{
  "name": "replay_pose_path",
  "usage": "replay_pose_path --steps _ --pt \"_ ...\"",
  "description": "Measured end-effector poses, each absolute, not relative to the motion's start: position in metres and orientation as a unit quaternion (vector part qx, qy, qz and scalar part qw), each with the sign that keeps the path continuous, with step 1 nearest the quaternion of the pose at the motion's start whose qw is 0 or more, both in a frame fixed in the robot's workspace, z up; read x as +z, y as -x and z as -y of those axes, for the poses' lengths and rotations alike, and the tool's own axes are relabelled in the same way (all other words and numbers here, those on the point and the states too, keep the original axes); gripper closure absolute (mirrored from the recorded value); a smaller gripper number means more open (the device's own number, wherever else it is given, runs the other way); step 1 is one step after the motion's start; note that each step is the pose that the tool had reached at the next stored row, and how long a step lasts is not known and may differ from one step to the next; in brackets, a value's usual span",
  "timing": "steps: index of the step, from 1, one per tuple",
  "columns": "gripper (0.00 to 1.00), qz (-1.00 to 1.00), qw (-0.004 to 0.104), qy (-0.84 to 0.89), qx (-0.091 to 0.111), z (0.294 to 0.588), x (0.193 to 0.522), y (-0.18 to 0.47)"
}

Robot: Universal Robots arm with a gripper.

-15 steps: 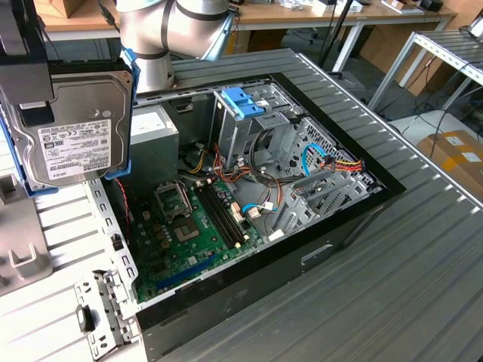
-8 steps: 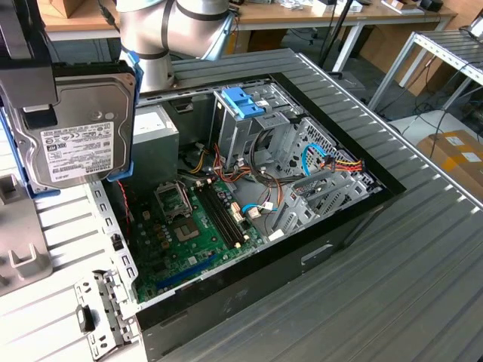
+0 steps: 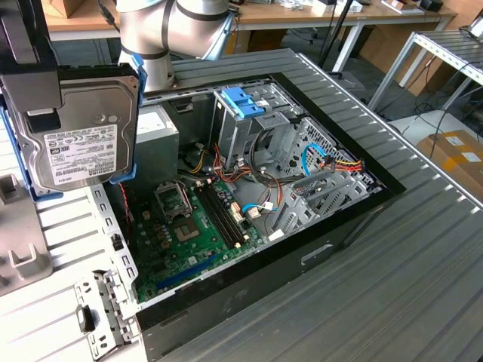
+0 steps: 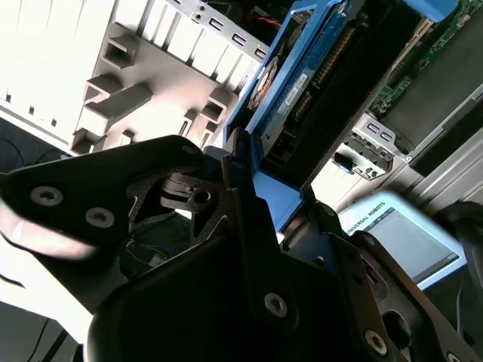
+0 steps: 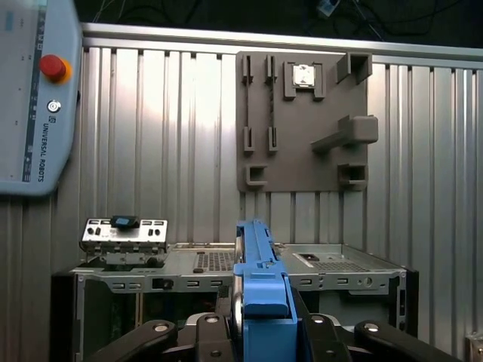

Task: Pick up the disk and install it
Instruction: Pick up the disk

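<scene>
The arm [image 3: 162,30] holds the disk [image 3: 79,132] upright above the case [image 3: 226,294] edge, tool [image 5: 263,328] pinching its blue frame.

Disk [image 5: 256,264] edge-on, apparently in end effector [image 5: 262,324] grip, near case [image 5: 339,265]

Matt metal disk [image 3: 75,128], ribbed metal table [image 3: 423,256]

Upper disk end behind pincer [image 5: 261,337]
</scene>
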State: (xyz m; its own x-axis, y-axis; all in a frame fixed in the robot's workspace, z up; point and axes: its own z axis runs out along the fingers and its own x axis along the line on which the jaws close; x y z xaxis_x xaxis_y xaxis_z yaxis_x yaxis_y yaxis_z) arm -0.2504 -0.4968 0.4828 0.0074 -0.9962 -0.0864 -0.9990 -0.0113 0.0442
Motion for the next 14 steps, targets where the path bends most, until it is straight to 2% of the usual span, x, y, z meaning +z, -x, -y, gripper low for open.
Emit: replay_pose_path --steps 14 --pt "0.63 -0.703 0.015 0.71 0.046 0.508 0.482 0.242"
